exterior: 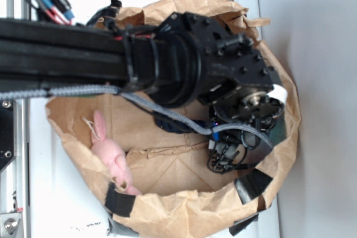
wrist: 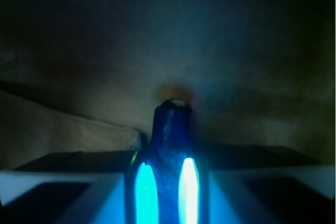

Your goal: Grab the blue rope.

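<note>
the black robot arm point(exterior: 184, 59) reaches into the brown paper bag point(exterior: 184, 210), covering much of its floor. a pink plush point(exterior: 111, 157) lies inside against the bag's wall. a grey braided cable point(exterior: 162, 110) crosses the bag's opening.

White tabletop point(exterior: 61, 204), grey wall point(exterior: 323, 82) at right, bright even light.

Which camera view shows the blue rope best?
The wrist view. There the blue rope fills the centre, its blunt end sticking up between the two claw fingers. In the exterior view only a small dark piece shows under the arm, inside the paper bag.
</note>
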You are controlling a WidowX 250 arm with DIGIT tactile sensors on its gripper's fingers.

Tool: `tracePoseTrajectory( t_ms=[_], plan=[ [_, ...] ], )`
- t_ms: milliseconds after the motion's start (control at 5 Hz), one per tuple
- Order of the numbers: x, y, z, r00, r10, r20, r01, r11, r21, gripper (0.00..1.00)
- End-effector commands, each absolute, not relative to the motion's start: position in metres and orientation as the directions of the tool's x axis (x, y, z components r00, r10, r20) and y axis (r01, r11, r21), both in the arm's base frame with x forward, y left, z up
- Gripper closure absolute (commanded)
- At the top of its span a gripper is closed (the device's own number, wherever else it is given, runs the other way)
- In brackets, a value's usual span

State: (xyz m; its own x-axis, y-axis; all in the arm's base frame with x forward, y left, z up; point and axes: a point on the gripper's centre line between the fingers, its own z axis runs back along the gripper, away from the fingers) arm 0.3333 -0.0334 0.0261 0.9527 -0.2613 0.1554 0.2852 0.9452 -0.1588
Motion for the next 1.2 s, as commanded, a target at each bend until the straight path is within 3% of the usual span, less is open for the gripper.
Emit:
tracePoseTrajectory(
  t_ms=[0, 200, 600, 1000],
  plan=[
    [0.338, -0.019, 0.100, 0.959, -0.197, 0.203, 0.239, 0.948, -0.209, 1.00],
    [0.333, -0.018, 0.110, 0.958, -0.200, 0.205, 0.244, 0.945, -0.220, 1.00],
    [0.322, -0.020, 0.125, 0.951, -0.210, 0.229, 0.254, 0.950, -0.181, 1.00],
    [0.306, -0.022, 0.153, 0.959, -0.188, 0.212, 0.206, 0.976, -0.067, 1.00]
  ],
)
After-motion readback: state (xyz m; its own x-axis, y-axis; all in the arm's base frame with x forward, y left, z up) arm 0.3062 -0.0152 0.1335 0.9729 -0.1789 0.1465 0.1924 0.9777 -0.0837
